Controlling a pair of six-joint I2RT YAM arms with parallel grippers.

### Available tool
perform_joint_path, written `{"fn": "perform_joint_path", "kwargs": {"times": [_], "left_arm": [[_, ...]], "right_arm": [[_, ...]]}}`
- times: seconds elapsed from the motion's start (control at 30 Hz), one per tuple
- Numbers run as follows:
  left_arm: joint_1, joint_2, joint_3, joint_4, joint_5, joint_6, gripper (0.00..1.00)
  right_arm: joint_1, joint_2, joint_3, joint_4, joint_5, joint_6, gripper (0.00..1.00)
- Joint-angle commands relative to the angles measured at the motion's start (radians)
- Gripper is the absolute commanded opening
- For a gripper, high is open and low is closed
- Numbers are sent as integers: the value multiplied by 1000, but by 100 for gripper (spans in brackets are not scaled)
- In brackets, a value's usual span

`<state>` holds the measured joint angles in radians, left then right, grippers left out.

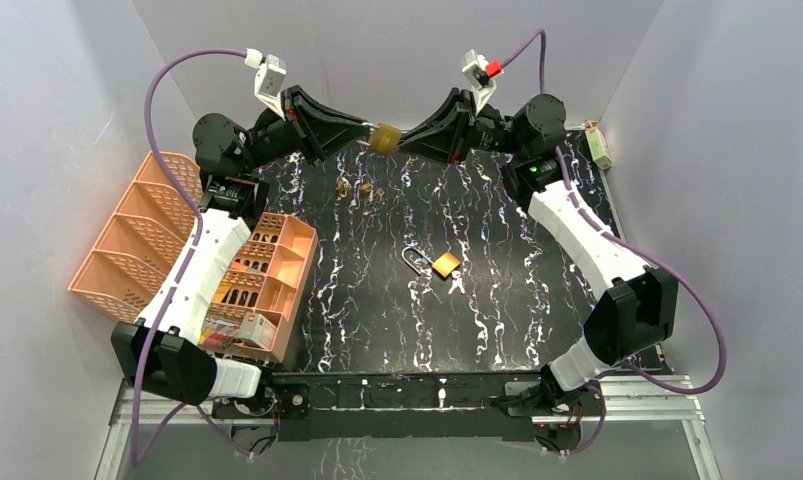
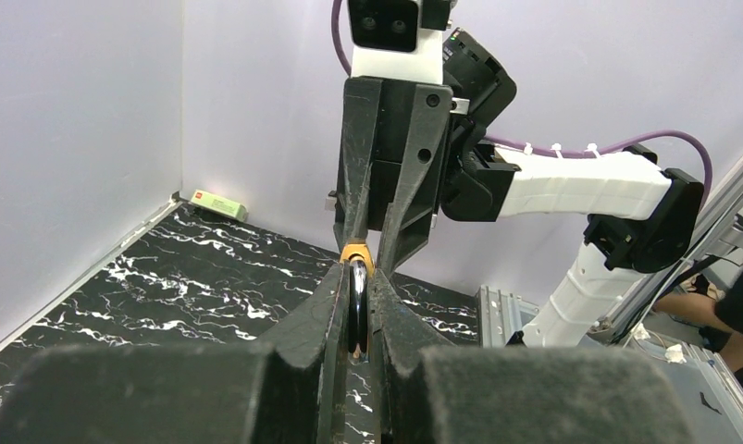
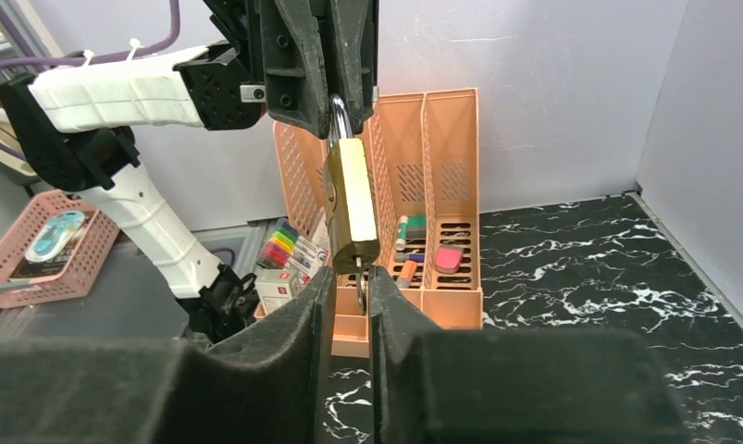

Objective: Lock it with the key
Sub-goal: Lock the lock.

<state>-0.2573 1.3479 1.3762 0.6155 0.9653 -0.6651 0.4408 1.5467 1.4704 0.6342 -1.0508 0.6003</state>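
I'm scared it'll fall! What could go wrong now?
The left gripper holds the padlock only by its thin shackle, in mid-air, so it might slip and drop. The right gripper pinches just the small key under it; twisting could swing the padlock or lose the key.

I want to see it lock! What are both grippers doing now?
Left gripper: closed, holding padlock.
Right gripper: around key; grip cannot be told.

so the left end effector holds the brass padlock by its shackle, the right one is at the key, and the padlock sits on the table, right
Not on the table: the padlock hangs in the air above it, as the right wrist view shows. The left end effector holds its shackle and the right end effector is at the key.
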Motion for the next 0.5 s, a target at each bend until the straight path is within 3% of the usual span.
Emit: {"fn": "perform_joint_path", "kwargs": {"times": [0.0, 0.07, 0.2, 0.37, 0.47], "left_arm": [[0, -19, 25, 74, -10, 0, 0], [1, -20, 26, 68, -11, 6, 0], [25, -28, 23, 64, -22, 12, 0], [114, -14, 25, 141, 23, -67, 0], [140, 3, 21, 155, 42, -89, 0]], "right_arm": [[3, -11, 50, 12, 3, -11, 18], [3, -7, 59, -4, -4, -12, 0], [-11, -39, 20, -36, -21, -55, 0], [-184, -157, -182, 67, -35, 9, 0], [-235, -204, -251, -6, -16, -29, 0]]}}
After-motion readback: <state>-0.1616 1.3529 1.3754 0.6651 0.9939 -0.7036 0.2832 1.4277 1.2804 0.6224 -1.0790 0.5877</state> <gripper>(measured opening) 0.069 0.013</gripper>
